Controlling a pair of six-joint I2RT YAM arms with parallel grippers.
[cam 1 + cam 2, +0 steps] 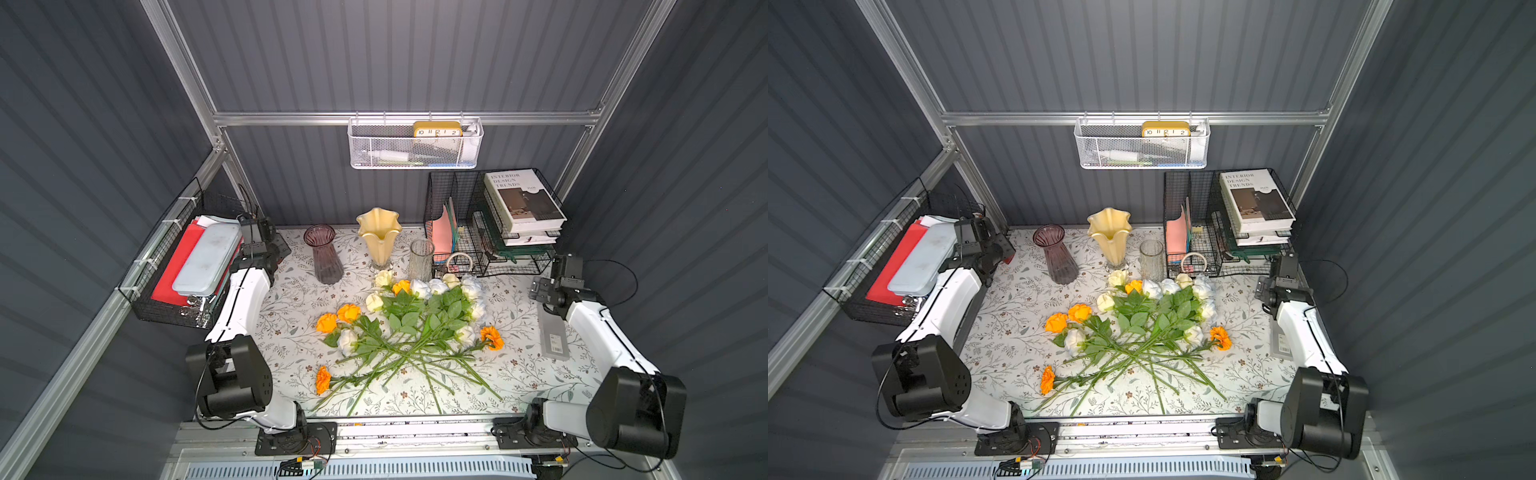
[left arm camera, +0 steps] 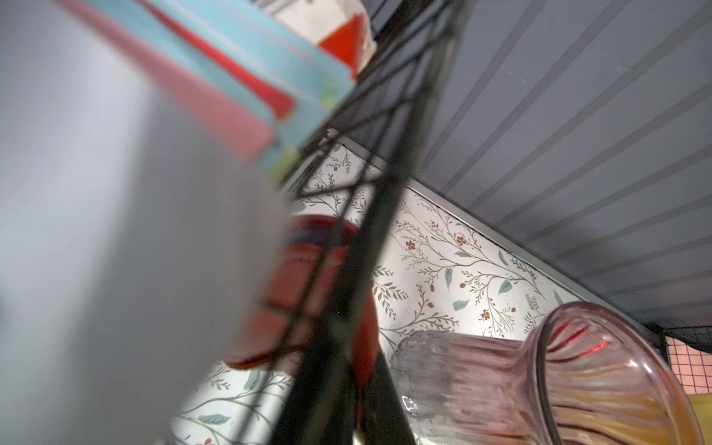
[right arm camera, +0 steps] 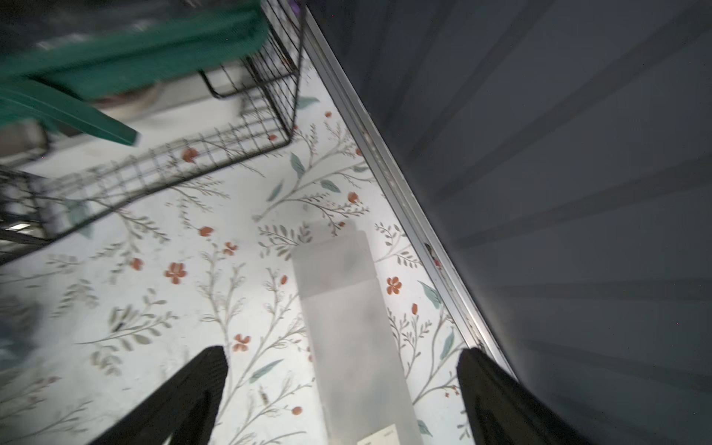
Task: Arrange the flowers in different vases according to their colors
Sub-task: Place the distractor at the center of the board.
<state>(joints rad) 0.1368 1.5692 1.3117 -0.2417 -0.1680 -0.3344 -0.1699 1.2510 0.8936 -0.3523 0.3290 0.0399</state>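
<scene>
The flowers [image 1: 409, 328] lie in a crossed heap mid-table in both top views: white roses [image 1: 420, 287], cream-yellow roses [image 1: 374, 302], orange roses [image 1: 348, 312] and marigolds [image 1: 323, 379]. Behind them stand the vases: ribbed purple [image 1: 323, 253], cream-yellow with a wavy rim [image 1: 379, 235] and clear glass [image 1: 421, 259]. My left gripper [image 1: 254, 227] is at the back left by the wire basket; in its wrist view its dark fingers [image 2: 385, 404] blend with the basket wire, with the purple vase [image 2: 539, 385] beside them. My right gripper [image 3: 343, 362] is open wide at the right edge, holding nothing.
A black wire basket [image 1: 166, 299] with red folders and a pale blue case hangs at the left. A wire rack [image 1: 457, 216] with books stands back right, a tape roll [image 1: 459, 262] before it. A frosted flat pack [image 3: 346, 327] lies under my right gripper. A white mesh basket [image 1: 415, 153] hangs on the back rail.
</scene>
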